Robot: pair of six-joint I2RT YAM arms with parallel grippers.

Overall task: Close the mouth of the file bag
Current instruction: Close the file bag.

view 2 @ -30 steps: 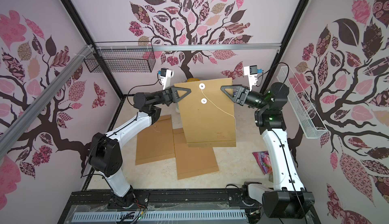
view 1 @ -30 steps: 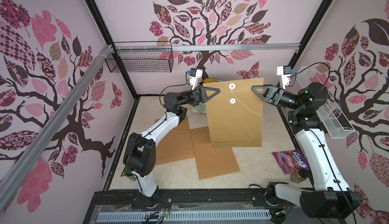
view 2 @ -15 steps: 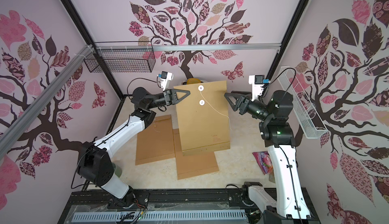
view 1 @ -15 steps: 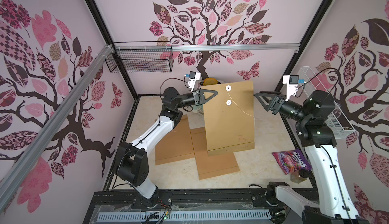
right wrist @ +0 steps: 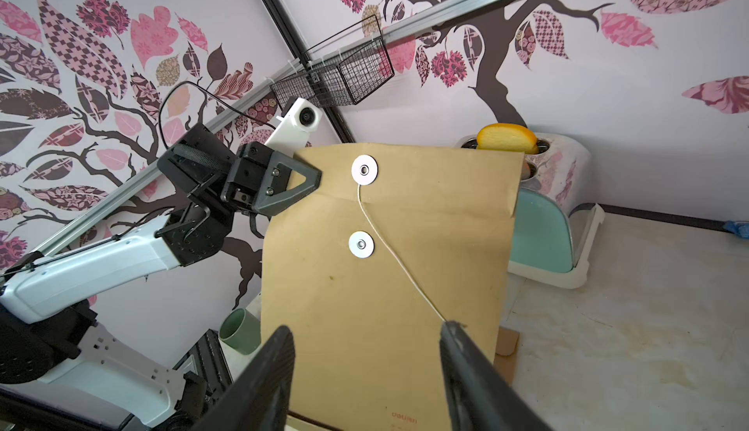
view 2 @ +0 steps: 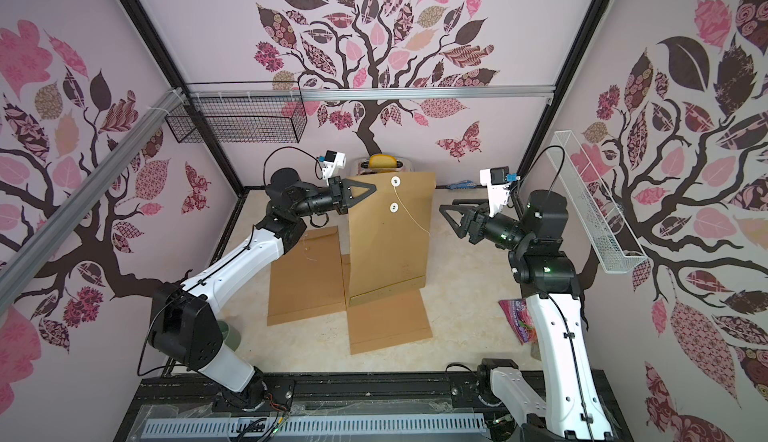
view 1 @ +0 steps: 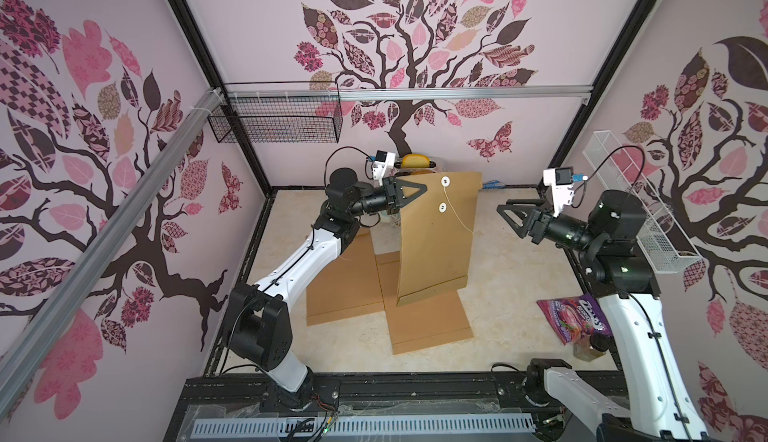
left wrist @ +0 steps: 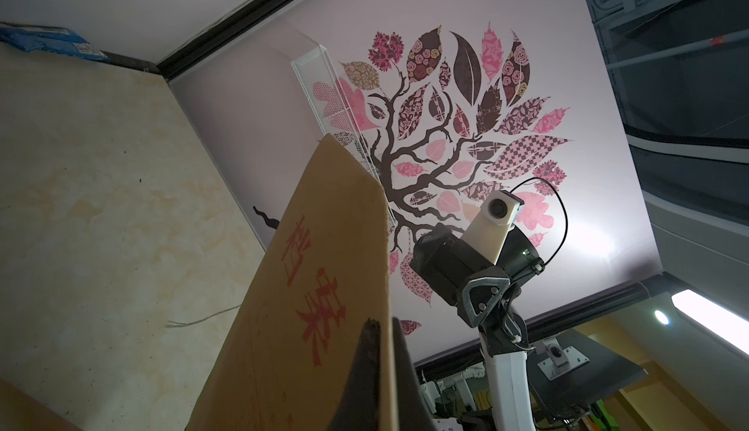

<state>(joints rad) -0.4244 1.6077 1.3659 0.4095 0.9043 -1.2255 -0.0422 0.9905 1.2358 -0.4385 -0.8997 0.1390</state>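
Brown file bag (view 1: pixel 436 248), 2 white discs (view 1: pixel 445 179)

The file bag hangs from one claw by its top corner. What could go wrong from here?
1. Only the left claw holds the file bag, at one corner, and the paper bows; a pull may swing it or make it slip.
2. The string is thin and hangs loose, not wound on the lower disc; the open right claw may miss it or pinch the paper instead.

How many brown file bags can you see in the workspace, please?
3. One file bag hangs upright, pinched by the left gripper. A second bag and third bag lie flat, side by side, on the table beneath it. Others could be hidden underneath.
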